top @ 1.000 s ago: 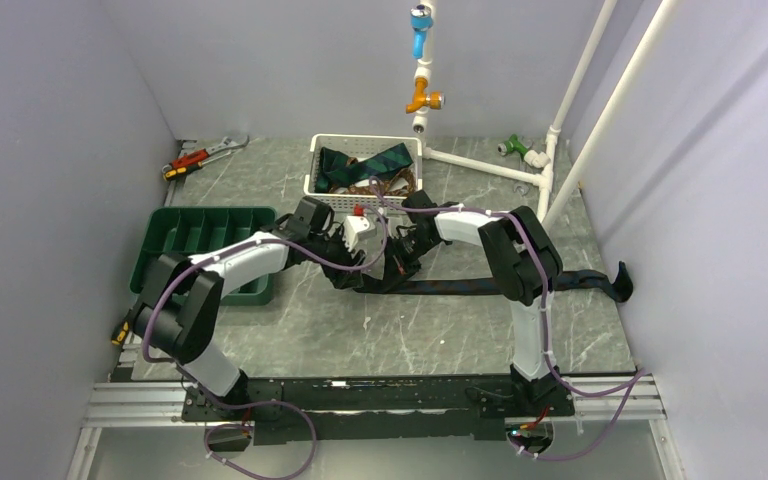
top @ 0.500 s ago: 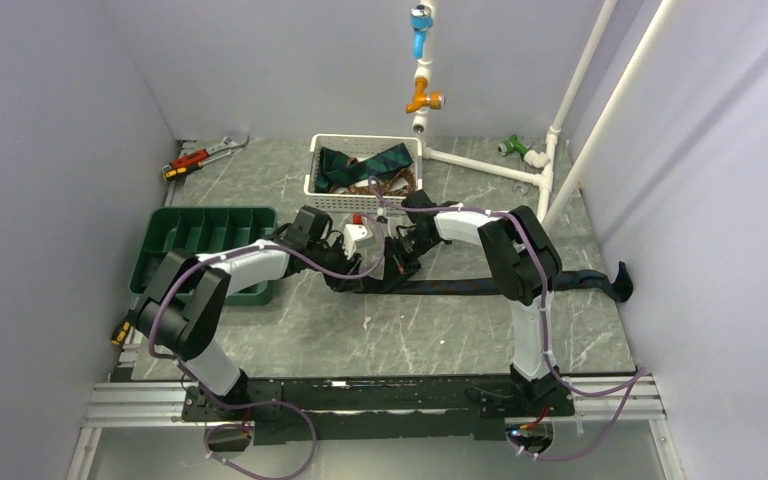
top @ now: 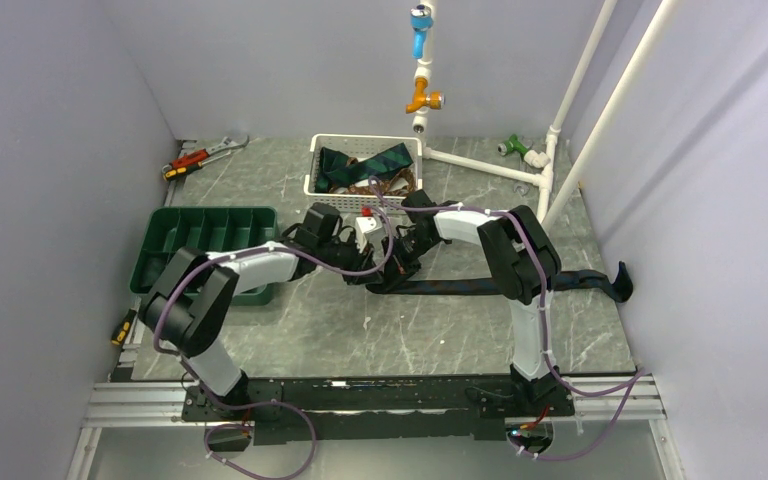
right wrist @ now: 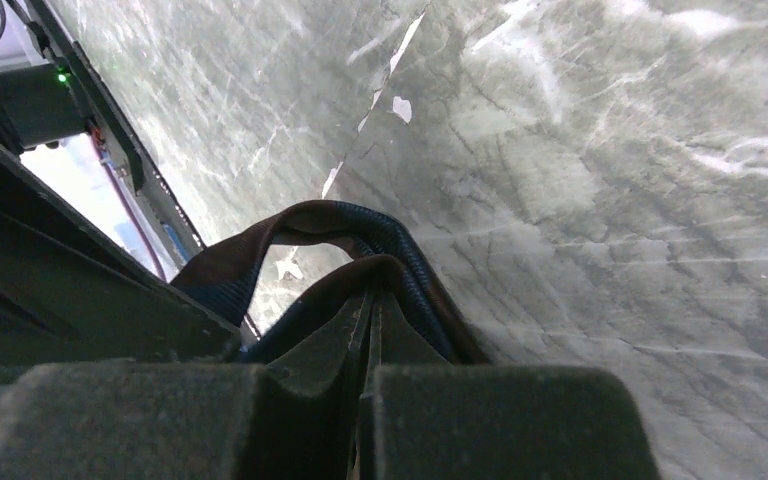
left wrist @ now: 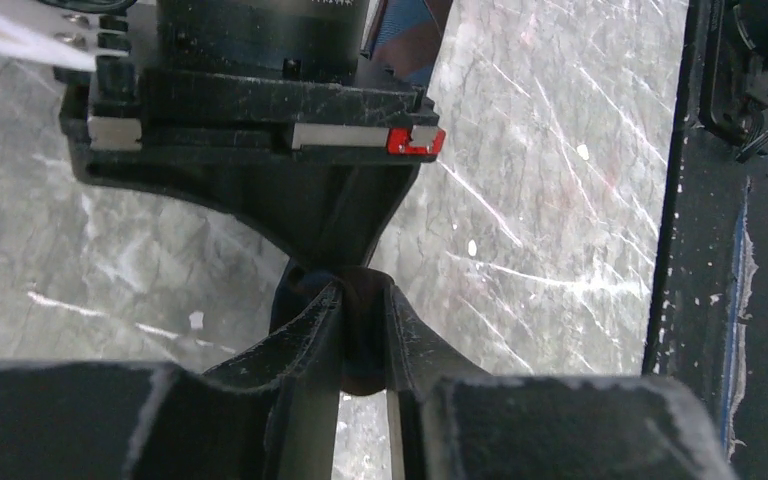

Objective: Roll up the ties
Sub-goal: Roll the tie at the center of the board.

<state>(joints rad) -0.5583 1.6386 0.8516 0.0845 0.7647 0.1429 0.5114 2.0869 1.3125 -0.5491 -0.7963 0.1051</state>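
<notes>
A dark navy tie (top: 480,285) lies stretched across the table, its far end (top: 615,283) curled up by the right wall. Its near end is bunched at the centre, where both grippers meet. My right gripper (top: 397,258) (right wrist: 370,285) has its fingers pressed together, and a fold of the tie (right wrist: 400,245), navy with a brown lining, wraps tightly over the tips. From the left, my left gripper (top: 378,265) (left wrist: 365,310) has closed narrowly on the same fold of the tie (left wrist: 365,345), right below the right gripper's body (left wrist: 260,100).
At the back stands a white basket (top: 312,170) holding more ties (top: 370,160). A green compartment tray (top: 160,240) sits at the left, wrenches (top: 205,155) lie at the back left, and white pipes (top: 480,165) run along the back right. A black rail (left wrist: 710,300) borders the table.
My left gripper has slid right, up against the right gripper, and its jaws have narrowed onto the tie's bunched end. The right arm has stayed put.
</notes>
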